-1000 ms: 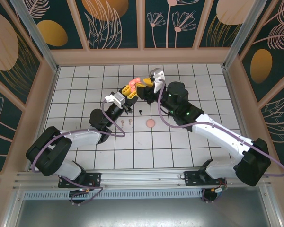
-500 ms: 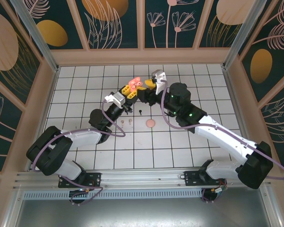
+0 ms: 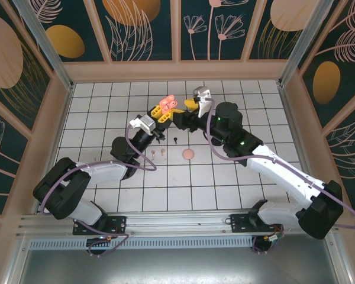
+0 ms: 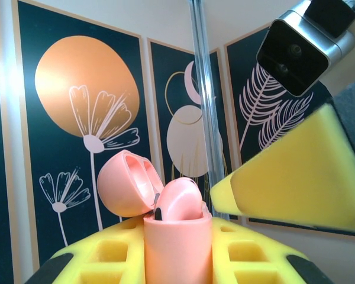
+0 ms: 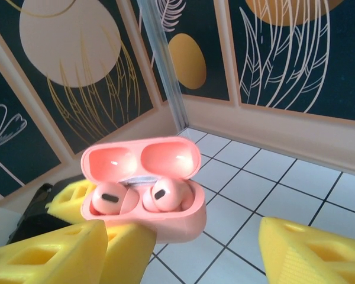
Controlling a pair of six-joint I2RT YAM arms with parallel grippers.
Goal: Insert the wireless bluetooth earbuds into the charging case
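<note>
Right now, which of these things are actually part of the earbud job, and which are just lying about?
In the job: coral charging case, lid open; two coral earbuds seated in it; left gripper holding the case; right gripper, open beside it.
Lying about: black earbud, two pale earbuds and a round pink thing, all untouched on the tiled table.

The top camera looks steeply down from high behind, the coral charging case tiny above the tiled table. The left wrist camera sits close under that case, looking up toward the wall panels. The right wrist camera faces its open mouth from just beside, so all three share the case.
</note>
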